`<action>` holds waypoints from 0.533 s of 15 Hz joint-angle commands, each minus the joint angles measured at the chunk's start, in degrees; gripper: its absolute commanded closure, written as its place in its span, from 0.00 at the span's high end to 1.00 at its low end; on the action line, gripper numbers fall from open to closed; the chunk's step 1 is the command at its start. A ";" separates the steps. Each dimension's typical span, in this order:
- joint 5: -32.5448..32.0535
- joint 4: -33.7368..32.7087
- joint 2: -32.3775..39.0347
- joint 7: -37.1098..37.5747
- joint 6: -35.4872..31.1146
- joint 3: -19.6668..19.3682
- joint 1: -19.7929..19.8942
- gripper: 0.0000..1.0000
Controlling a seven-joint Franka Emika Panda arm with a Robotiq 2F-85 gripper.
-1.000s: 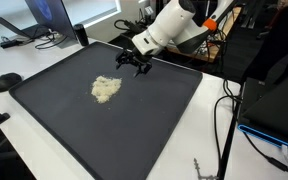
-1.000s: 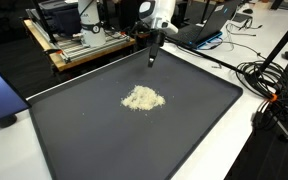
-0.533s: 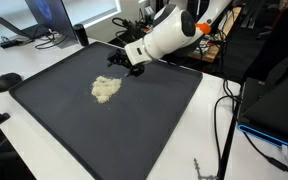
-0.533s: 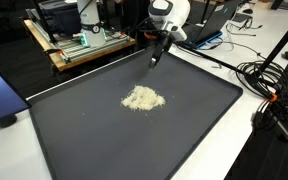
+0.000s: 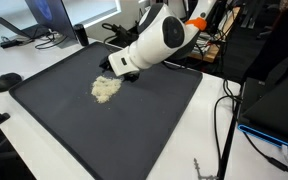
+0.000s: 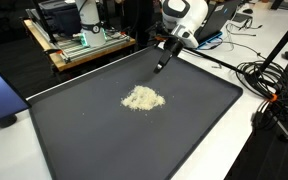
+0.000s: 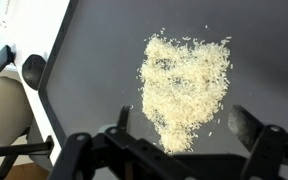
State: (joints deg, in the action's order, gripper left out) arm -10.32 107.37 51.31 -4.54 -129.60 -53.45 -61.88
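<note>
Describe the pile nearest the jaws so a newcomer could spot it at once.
Find the big dark mat covering the white table. Near its middle lies a small pale heap of rice-like grains, the only light, loose thing on the mat.

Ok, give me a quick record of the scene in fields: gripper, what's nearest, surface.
gripper: open, jaws apart in the wrist view, holding nothing
nearest thing: pile of pale grains, loose heap, not touched
surface: dark mat on a white table
position: gripper beside the pile, apart from it in both exterior views
</note>
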 commanded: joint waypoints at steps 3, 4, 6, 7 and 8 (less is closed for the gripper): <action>-10.81 -7.04 -5.16 3.37 5.73 16.58 14.82 1.00; -12.42 -7.86 -5.43 3.41 6.55 19.54 17.22 1.00; -16.24 -9.20 -5.82 3.40 8.06 25.11 21.65 1.00; -18.43 -9.74 -5.87 3.59 8.66 27.59 23.60 1.00; -20.54 -10.23 -6.03 3.42 9.36 30.17 25.54 1.00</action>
State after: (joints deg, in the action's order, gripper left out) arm -24.68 98.94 46.97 -1.92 -123.38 -30.77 -42.36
